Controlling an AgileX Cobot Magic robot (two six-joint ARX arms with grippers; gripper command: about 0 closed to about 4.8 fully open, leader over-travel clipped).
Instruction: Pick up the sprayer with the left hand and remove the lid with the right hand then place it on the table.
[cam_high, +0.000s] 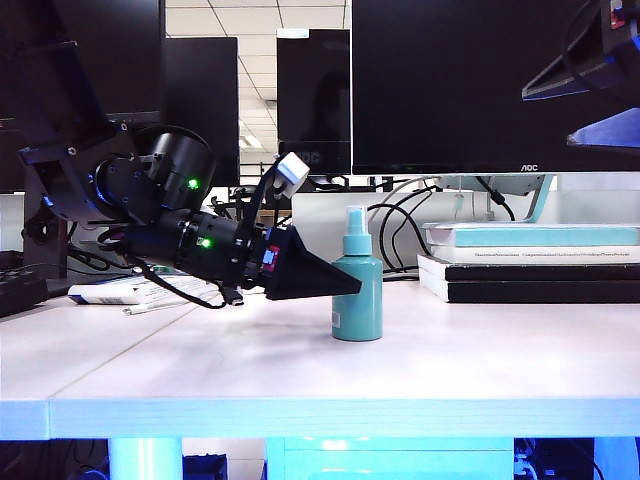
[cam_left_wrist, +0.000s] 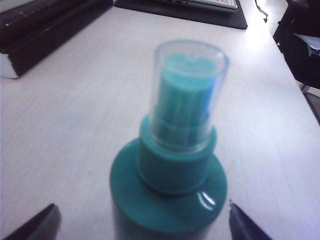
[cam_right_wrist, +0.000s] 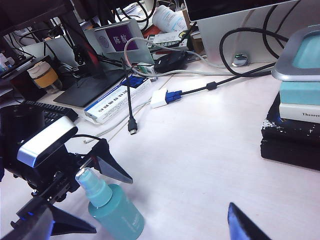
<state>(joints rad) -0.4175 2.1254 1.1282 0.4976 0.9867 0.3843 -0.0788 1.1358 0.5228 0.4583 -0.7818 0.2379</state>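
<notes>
Sprayer is standing upright on the table, its lid sitting on the nozzle. Left hand is reaching in low from the left, fingers spread wide on either side of the bottle body without pinching it. Right hand is hanging high at the upper right, well apart, jaws spread and holding nothing.

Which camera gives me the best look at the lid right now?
The left wrist view: the lid shows large, clear, still seated over the nozzle. The exterior view shows it small in profile atop the sprayer; the right wrist view shows it small, from above, between the left hand's open fingers.
</notes>
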